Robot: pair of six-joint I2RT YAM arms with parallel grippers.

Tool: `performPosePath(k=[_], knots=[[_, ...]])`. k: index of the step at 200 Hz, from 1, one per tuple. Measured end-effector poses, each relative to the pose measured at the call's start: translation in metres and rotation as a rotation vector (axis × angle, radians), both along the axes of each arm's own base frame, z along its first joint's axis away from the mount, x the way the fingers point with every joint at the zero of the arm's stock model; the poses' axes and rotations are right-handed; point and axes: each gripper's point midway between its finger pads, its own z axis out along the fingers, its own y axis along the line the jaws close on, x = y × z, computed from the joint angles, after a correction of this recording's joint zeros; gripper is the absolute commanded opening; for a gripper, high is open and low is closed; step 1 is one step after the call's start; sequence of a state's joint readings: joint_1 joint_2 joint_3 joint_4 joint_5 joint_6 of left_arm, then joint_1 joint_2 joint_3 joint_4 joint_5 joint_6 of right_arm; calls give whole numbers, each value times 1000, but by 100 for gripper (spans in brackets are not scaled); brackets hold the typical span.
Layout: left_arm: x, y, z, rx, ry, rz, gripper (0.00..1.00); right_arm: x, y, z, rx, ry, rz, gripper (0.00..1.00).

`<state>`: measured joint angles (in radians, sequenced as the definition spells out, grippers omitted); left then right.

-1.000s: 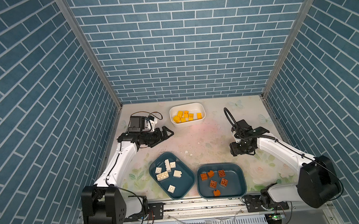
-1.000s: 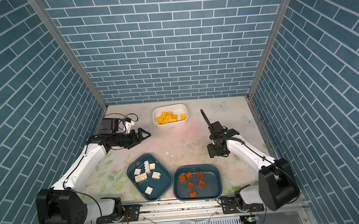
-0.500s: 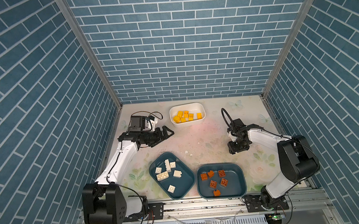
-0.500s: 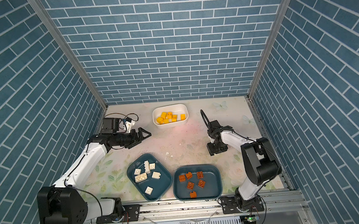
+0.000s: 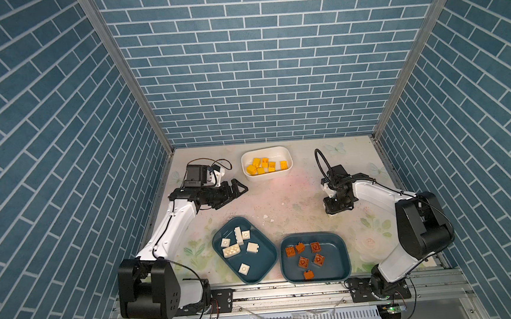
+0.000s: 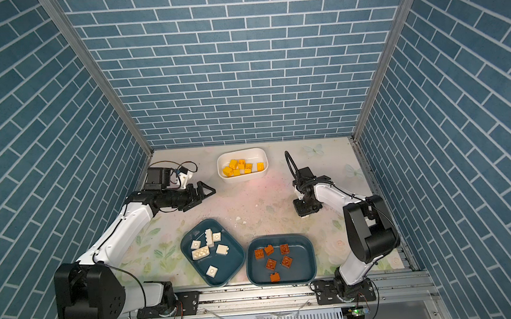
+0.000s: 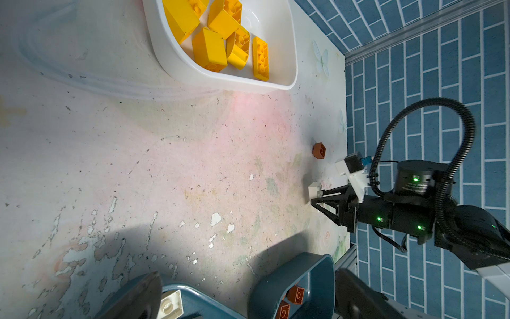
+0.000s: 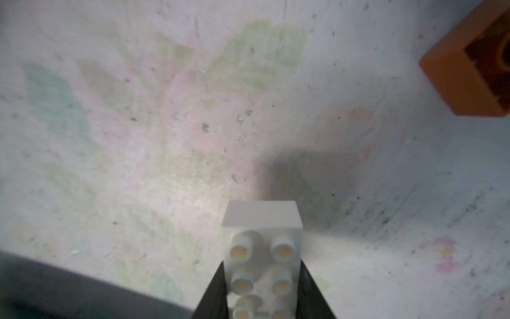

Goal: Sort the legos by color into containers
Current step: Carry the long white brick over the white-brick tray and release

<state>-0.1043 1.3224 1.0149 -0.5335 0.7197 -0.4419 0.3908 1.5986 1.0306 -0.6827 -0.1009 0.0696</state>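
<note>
Right gripper (image 8: 262,290): pinching a cream-white long studded plastic brick (image 8: 262,221), fingers flat against both its long sides. It sits low over the floral table mat (image 5: 281,195), mid-table on the right. I cannot tell whether the brick is clear of the mat.

Nearest me, left of centre: a dark teal shallow plastic tub (image 5: 264,258) holding six cream-white bricks (image 5: 231,250). Just right of it, nearly touching, is a second dark teal shallow plastic tub (image 5: 334,253) holding six brown-orange bricks (image 5: 303,261).

Mid-table: a few white flecks (image 5: 265,216) lie on the mat; I read them as debris, not bricks. One brown-orange square brick (image 7: 319,150) lies loose just on the far side of the right gripper, hidden under the arm in both top views. On the left, the left gripper (image 5: 241,189) hangs above the mat, fingers spread wide, carrying nothing.

Far: a white rounded plastic tub (image 5: 267,176) with a heap of yellow bricks (image 5: 261,169), about seven.

Progress: nearly finished, by my reading. The pinched brick belongs in the near left tub and the loose brown-orange one in the near right tub. I see no other stray bricks.
</note>
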Motion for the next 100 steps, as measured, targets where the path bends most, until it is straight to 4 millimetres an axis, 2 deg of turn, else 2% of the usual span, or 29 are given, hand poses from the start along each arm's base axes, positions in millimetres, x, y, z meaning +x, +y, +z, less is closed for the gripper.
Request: performPosePath(k=[11, 29, 50, 68, 100], knots=[[0, 0, 0, 0, 0, 0, 100, -1, 16, 17, 30, -31, 29, 21], [0, 0, 0, 1, 0, 0, 100, -9, 55, 50, 109, -96, 108, 21], [0, 1, 0, 5, -1, 3, 100, -39, 105, 80, 198, -142, 227, 21], [-1, 3, -1, 15, 1, 11, 100, -71, 142, 91, 246, -145, 340, 21], [-6, 7, -5, 38, 13, 31, 100, -127, 203, 96, 306, -150, 551, 22]])
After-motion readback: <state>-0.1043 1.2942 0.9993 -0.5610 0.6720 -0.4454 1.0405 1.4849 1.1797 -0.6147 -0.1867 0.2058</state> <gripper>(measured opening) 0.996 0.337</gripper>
